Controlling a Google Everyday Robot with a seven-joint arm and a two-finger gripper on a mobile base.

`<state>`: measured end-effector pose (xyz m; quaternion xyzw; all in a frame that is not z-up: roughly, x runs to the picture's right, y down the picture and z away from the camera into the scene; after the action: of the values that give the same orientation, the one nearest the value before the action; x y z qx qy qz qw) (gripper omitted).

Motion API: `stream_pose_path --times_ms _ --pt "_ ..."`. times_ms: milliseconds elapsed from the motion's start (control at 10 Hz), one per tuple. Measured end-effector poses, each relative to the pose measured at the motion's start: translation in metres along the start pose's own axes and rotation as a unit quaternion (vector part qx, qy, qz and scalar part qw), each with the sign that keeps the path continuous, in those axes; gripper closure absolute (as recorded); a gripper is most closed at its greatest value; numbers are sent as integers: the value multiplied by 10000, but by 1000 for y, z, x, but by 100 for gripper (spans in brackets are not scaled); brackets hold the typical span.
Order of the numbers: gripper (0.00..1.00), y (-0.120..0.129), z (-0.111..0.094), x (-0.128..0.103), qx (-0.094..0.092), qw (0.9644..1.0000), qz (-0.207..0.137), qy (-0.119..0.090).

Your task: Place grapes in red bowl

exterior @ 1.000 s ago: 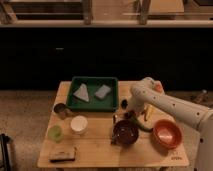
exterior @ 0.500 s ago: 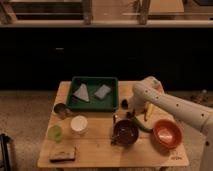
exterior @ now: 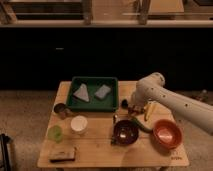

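Note:
The red bowl [exterior: 167,133] stands at the front right of the wooden table, round and orange-red with a shiny inside, and it looks empty. A small dark lump that looks like the grapes [exterior: 124,103] lies on the table just right of the green tray. My gripper [exterior: 132,107] hangs from the white arm that reaches in from the right. It is low over the table, right beside the grapes and behind the dark bowl [exterior: 125,131]. The red bowl is to the gripper's front right.
A green tray [exterior: 93,81] with two grey-blue pieces sits at the back. A long green vegetable [exterior: 143,125] lies between the bowls, and a yellow item [exterior: 149,111] behind it. A metal cup [exterior: 61,110], a white cup [exterior: 78,123], a green cup [exterior: 55,133] and a brown block [exterior: 62,154] stand at the left.

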<state>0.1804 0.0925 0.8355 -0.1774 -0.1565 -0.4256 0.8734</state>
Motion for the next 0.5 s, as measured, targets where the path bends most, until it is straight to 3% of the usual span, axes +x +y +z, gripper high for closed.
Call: stream_pose_path --times_ms 500 --pt "100 -12 -41 7 285 9991 5 308"
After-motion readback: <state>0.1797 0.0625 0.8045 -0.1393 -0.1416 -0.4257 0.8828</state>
